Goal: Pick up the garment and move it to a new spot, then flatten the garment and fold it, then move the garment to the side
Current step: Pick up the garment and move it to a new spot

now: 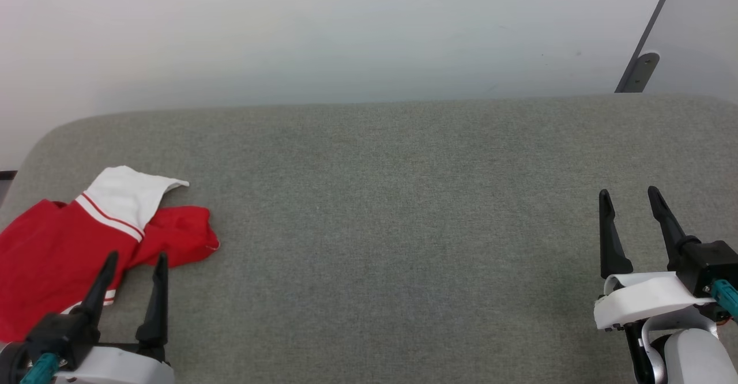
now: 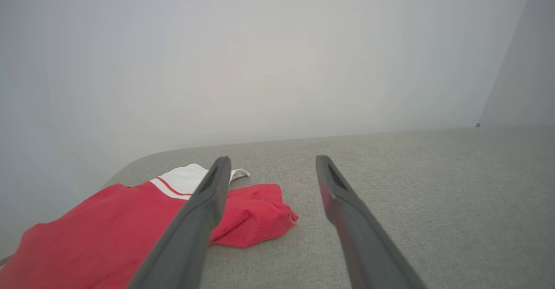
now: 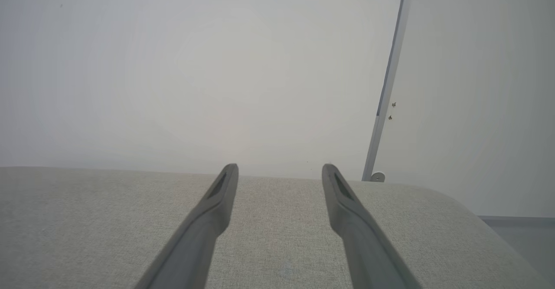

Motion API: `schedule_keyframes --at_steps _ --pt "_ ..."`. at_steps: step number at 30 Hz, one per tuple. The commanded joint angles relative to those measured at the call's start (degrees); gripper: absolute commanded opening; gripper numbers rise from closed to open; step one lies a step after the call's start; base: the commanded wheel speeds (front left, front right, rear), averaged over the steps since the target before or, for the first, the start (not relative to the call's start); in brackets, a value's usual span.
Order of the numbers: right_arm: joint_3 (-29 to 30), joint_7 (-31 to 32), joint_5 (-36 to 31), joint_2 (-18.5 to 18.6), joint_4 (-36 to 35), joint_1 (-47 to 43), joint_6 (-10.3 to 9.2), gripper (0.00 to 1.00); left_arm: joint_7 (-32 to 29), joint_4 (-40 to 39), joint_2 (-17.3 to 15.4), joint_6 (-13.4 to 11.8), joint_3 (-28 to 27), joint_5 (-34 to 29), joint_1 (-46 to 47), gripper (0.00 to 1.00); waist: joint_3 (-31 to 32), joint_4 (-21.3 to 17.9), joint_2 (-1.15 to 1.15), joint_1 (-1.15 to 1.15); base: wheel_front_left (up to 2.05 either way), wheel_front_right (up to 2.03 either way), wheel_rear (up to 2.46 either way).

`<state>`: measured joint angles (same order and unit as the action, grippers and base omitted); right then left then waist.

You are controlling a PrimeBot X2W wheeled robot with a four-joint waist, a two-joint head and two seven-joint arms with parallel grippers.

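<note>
The garment (image 1: 52,251), red with a white sleeve and striped trim, lies crumpled at the left end of the grey padded table (image 1: 403,199). My left gripper (image 1: 135,260) stands open at the lower left, above the garment's near right part, holding nothing. Along the left wrist view, the garment (image 2: 108,228) spreads under and left of the open left gripper (image 2: 271,163). At the lower right my right gripper (image 1: 629,195) is open over bare table, far from the garment. The right wrist view has the right gripper (image 3: 281,169) open above bare cloth.
A pale wall runs behind the table. At the upper right a dark-edged panel (image 1: 648,32) leans with a small metal bracket (image 1: 640,70) at its foot. The table's rounded left corner (image 1: 34,142) lies just beyond the garment.
</note>
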<state>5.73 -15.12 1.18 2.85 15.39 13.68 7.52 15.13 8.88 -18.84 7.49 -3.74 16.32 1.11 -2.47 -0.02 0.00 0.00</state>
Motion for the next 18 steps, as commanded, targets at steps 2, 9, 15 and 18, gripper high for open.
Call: schedule_keyframes --at_steps 2,9,15,18 --pt "0.0 -0.1 0.3 0.1 0.0 -0.1 -0.05 1.00 0.0 0.1 -0.2 0.0 0.2 0.6 0.1 1.00 0.0 0.0 0.00 0.00 0.00 0.00 0.00" --pt "0.3 -0.1 1.1 0.0 -0.3 -0.6 -0.05 1.00 0.0 0.8 0.0 0.0 0.6 1.7 1.2 1.00 0.0 2.5 0.00 0.00 0.00 0.00 0.00" --pt "0.5 -0.1 0.7 0.0 0.5 -0.9 -0.05 1.00 0.0 2.2 0.2 0.0 1.5 1.4 2.1 1.00 0.7 8.8 0.00 0.00 0.00 0.00 0.00" --pt "0.0 -0.1 0.6 0.0 1.4 -0.6 -0.05 1.00 0.0 3.1 1.0 0.0 1.4 0.8 2.2 1.00 1.2 12.6 0.00 0.00 0.00 0.00 0.00"
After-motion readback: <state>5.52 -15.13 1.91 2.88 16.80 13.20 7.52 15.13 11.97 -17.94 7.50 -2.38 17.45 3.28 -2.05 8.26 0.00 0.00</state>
